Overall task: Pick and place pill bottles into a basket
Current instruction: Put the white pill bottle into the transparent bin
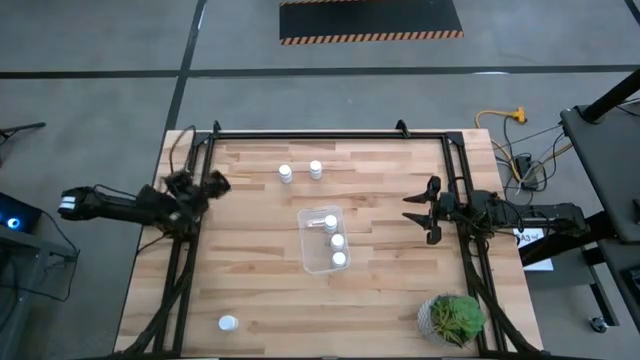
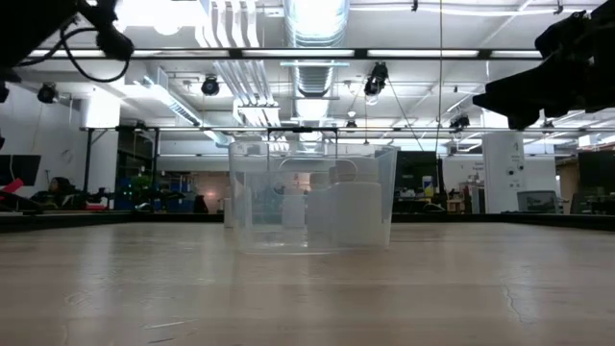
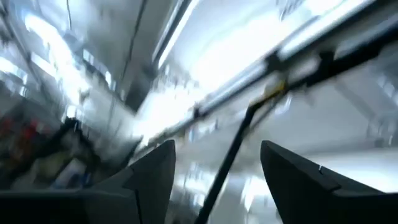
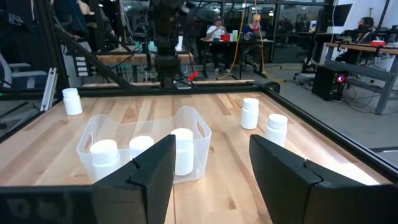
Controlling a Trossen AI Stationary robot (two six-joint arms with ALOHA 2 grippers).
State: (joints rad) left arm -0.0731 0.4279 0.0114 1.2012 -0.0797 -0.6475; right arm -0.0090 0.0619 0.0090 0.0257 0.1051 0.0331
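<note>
Wooden butcher-block table (image 1: 250, 290) seen from above, edged by a black metal frame (image 1: 330, 133) and standing on a grey floor. At the table's centre lies the clear basket (image 1: 313, 258), long axis running front to back; three pill bottles are inside it, one on its side at the far end (image 1: 330, 221) and two upright in front of it (image 1: 337, 241) (image 1: 339, 259). In the right wrist view the same three show through the basket's wall (image 4: 99, 134). Two more bottles stand side by side near the far edge of the table (image 1: 285, 174) (image 1: 316, 169), well apart from the basket. A sixth bottle (image 1: 228, 323) stands alone near the front left corner. A green potted plant (image 1: 455, 318) occupies the front right corner.

Left gripper (image 1: 212, 186) hangs over the table's left rail, its fingers (image 3: 152, 171) spread apart with nothing between them. Right gripper (image 1: 424, 215) sits just inside the right rail, pointed toward the basket, fingers (image 4: 280, 162) likewise spread and empty. Seated people (image 4: 217, 28) show at desks in the room beyond.
</note>
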